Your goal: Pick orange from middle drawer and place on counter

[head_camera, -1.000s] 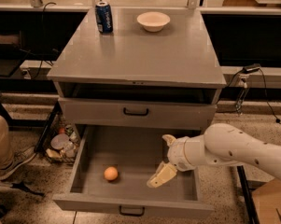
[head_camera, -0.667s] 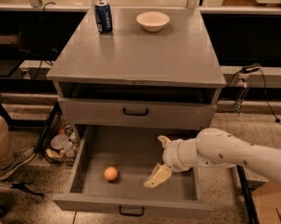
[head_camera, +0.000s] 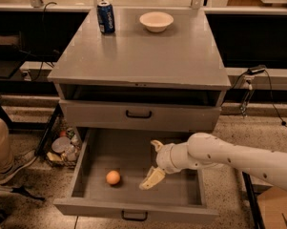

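**A:** The gripper (head_camera: 148, 165) hung low inside the middle drawer (head_camera: 133, 210), right of centre. Its two pale fingers were spread wide, one above the other, with nothing between them.

**B:** And the fruit?

**A:** The orange (head_camera: 113, 177) sat on the drawer floor near the front left, to the left of the gripper and clear of it. No contact had been made.

**B:** What worried you from there?

**A:** Mostly the shape. The orange was a small smooth ball on a flat, matte grey floor, so I judged that a nudge from one finger before the other closed would send it rolling toward the left wall or a corner. The drawer's low sides would have kept it in, but a corner leaves the fingers little room.

**B:** Anything else?

**A:** The fingers looked like hard, smooth plastic, and the peel offers a curved surface. A pinch off the middle could have squeezed it out. The thick white arm (head_camera: 238, 157) also reached in over the right side, so a lift straight up risked brushing the closed drawer front (head_camera: 100, 116) above.

**B:** And the landing spot?

**A:** The counter (head_camera: 143, 56) was broad, flat and grey, with a blue can (head_camera: 105, 17) and a cream bowl (head_camera: 156, 21) at the back. A ball released there could roll off the edge.
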Controlling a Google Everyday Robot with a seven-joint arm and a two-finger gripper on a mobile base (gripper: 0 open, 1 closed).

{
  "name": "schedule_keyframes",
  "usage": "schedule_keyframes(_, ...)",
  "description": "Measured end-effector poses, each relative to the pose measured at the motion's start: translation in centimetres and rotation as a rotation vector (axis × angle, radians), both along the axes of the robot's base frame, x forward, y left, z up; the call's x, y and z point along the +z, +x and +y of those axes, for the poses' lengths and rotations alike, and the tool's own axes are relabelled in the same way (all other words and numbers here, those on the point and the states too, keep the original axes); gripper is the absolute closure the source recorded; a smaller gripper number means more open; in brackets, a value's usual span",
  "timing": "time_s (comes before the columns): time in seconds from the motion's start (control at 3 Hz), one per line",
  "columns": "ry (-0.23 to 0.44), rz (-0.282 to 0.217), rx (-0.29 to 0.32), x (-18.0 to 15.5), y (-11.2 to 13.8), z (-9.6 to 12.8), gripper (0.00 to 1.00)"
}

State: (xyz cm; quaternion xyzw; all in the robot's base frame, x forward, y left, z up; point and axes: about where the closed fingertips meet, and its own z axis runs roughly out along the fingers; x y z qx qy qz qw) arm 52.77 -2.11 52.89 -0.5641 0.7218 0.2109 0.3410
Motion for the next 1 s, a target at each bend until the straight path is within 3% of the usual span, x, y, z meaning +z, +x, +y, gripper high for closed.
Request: schedule_keyframes(1.0,0.096,-0.036,0.085,-6.3,4.2,6.3,0.0)
